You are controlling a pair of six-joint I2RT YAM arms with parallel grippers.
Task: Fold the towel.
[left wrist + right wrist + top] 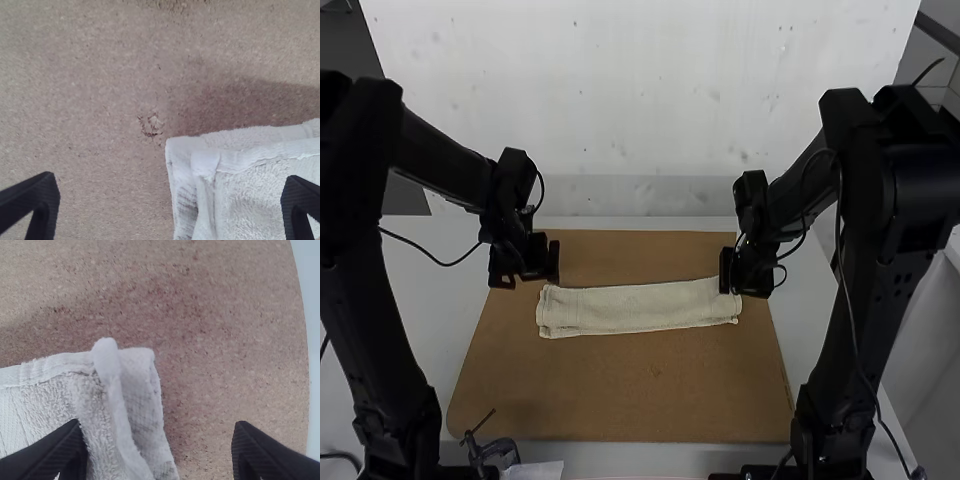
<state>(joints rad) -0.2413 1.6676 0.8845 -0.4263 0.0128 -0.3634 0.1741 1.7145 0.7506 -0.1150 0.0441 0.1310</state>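
Note:
The cream towel (640, 308) lies folded into a long strip across the brown board, its layered ends seen in both wrist views. My left gripper (554, 262) is just above the towel's left end in the high view. In the left wrist view my left gripper (170, 202) stands open, the towel end (250, 185) partly between its fingers. At the strip's right end is my right gripper (730, 272). In the right wrist view my right gripper (159, 447) is open, its fingers wide apart on either side of the towel's end edge (142, 390).
The brown board (620, 395) lies on a white table (415, 300). A small clamp-like object (495, 452) and a white paper (535, 470) are at the near left edge. Cables hang from both arms.

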